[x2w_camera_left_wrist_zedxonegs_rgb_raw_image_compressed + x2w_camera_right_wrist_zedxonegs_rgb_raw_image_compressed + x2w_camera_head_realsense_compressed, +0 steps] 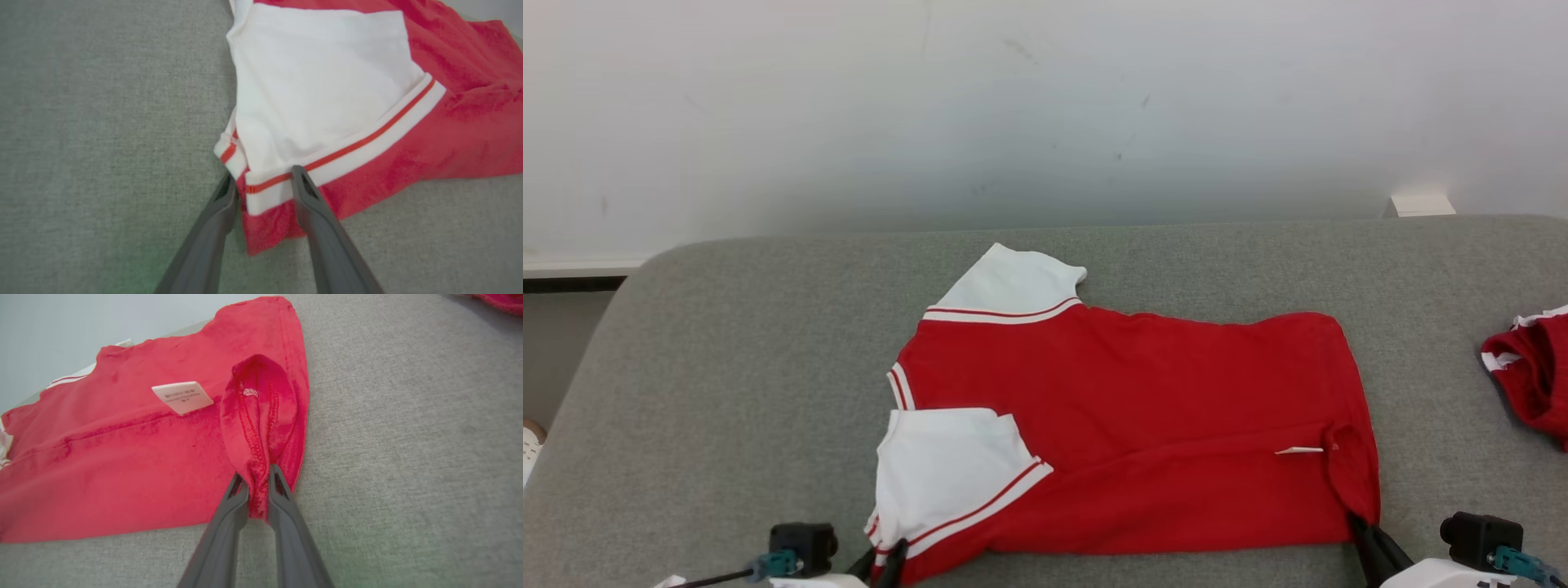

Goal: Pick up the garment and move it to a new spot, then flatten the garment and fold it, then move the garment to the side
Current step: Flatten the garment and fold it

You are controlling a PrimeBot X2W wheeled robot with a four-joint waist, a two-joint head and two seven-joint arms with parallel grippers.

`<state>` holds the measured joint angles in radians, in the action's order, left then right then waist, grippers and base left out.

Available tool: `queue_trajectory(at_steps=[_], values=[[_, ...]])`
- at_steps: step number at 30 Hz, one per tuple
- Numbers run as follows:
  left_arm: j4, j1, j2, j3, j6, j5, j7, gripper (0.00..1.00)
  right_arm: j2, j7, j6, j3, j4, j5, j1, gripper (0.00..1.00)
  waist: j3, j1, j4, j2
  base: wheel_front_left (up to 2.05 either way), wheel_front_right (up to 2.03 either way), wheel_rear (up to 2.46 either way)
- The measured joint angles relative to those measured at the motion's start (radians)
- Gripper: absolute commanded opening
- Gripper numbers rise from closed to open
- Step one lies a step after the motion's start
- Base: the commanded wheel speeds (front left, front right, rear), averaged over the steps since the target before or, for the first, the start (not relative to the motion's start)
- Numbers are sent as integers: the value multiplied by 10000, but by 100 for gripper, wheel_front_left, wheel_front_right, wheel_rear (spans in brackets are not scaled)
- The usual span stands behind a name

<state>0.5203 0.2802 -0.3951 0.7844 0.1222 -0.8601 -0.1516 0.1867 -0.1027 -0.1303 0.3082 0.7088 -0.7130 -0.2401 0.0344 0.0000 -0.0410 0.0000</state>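
The garment is a red shirt with white sleeves, lying mostly flat on the grey padded surface. My left gripper is at its near left corner; in the left wrist view its fingers stand apart on either side of the striped sleeve hem, with cloth between them. At the near right corner, my right gripper has its fingers pinched together on a bunched fold of red hem. A white label lies on the cloth just beyond.
A second red and white garment lies crumpled at the right edge of the surface. A small white block sits behind the far edge by the pale wall. Bare grey surface stretches to the left and behind the shirt.
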Motion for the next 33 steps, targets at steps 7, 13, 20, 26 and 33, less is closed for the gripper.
queue_trajectory(at_steps=[7,13,20,26,33], values=[[253,197,-38,-15,-205,-63,15,0,54,6,-2,-19,-362,-445,-16,0,-109,0,-50,0,0,0,0],[-1053,-1,-646,-6,-42,-180,594,0,915,732,0,71,-1781,-1078,567,0,-160,0,47,0,0,0,0],[-3352,-804,-1760,77,767,-205,1567,0,2065,1883,-4,-330,-3766,-1519,1949,0,6,0,297,0,0,0,0],[-4997,-1681,-2449,286,1496,-326,2370,0,2483,3014,-15,-1101,-5081,-1593,3578,0,80,0,471,0,0,0,0],[-5361,-2293,-2454,316,1699,-890,2656,96,1941,4161,-15,-1977,-5808,-1290,4505,100,124,0,361,0,0,0,0]])
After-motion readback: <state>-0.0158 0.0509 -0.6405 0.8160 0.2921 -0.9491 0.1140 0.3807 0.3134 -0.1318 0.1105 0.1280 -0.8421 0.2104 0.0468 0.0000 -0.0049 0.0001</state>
